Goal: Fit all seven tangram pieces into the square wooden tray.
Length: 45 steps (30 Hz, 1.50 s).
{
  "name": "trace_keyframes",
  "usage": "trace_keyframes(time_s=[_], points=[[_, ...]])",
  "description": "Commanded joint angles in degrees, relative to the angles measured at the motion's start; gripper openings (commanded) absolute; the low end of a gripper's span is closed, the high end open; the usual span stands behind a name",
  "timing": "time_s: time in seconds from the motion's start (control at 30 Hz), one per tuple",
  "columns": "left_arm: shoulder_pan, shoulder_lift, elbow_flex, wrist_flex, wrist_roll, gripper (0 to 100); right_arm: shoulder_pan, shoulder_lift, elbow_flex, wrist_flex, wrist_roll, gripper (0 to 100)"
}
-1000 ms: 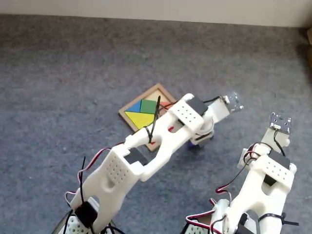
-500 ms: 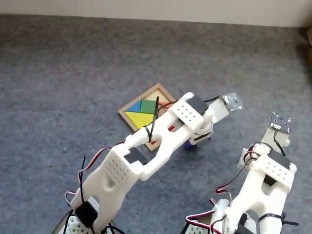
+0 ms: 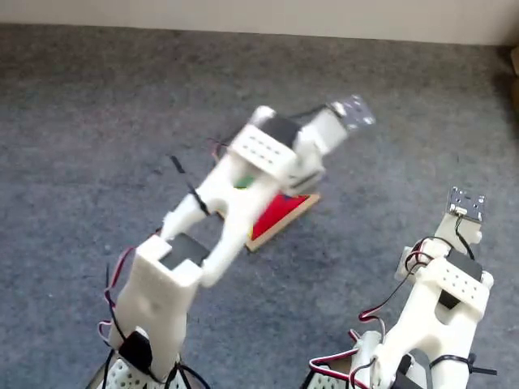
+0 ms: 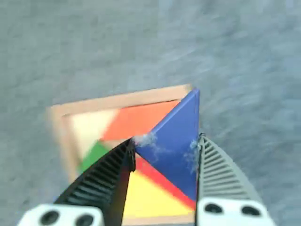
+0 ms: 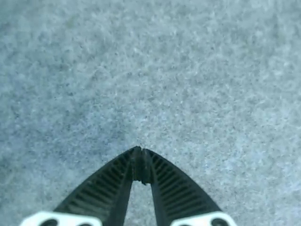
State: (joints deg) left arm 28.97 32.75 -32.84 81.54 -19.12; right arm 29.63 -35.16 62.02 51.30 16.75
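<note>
At the left, the left gripper (image 4: 165, 141) is clamped on the blue triangle (image 4: 174, 134). Its two fingers (image 4: 110, 172) press against opposite edges of the piece, which spans the narrow gap between them. The triangle's tip points away from the gripper and ends over the far rim of the square wooden tray (image 4: 117, 100). The tray lies directly beneath and ahead of the gripper.

Inside the tray we note:
- an orange piece (image 4: 141, 120) just beyond the held triangle;
- a pale patch (image 4: 89, 127) beside it, which we cannot identify;
- a green piece (image 4: 94, 156) close to one finger;
- a red piece (image 4: 157, 175) and a yellow piece (image 4: 150, 200) between the fingers, nearest the wrist.

We cannot tell whether the triangle touches the tray. In the high view the left arm (image 3: 243, 182) crosses over the tray and covers most of it.

Further right, the right gripper (image 5: 141, 162) hangs over grey carpet (image 5: 197, 70), well apart from the tray. Its fingertips meet and hold nothing.
</note>
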Motion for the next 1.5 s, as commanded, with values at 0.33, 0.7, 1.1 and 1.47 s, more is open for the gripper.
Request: trace_keyframes(time_s=[0.33, 0.7, 1.1, 1.47], points=[[-9.7, 4.5, -2.9, -7.0, -17.6, 16, 0.8, -2.2, -0.4, -0.7, -0.1, 0.5], [-13.8, 4.5, -10.6, -4.2, -17.4, 23, 0.8, -2.2, -0.5, -0.7, -0.1, 0.5], [-9.4, 5.1, -18.0, 9.5, -0.4, 16, 0.8, -1.7, -0.3, -0.4, -0.4, 0.5], [-6.0, 12.3, -16.1, 4.7, 9.7, 16, -5.3, -2.2, -0.4, 5.5, -4.9, 0.5]])
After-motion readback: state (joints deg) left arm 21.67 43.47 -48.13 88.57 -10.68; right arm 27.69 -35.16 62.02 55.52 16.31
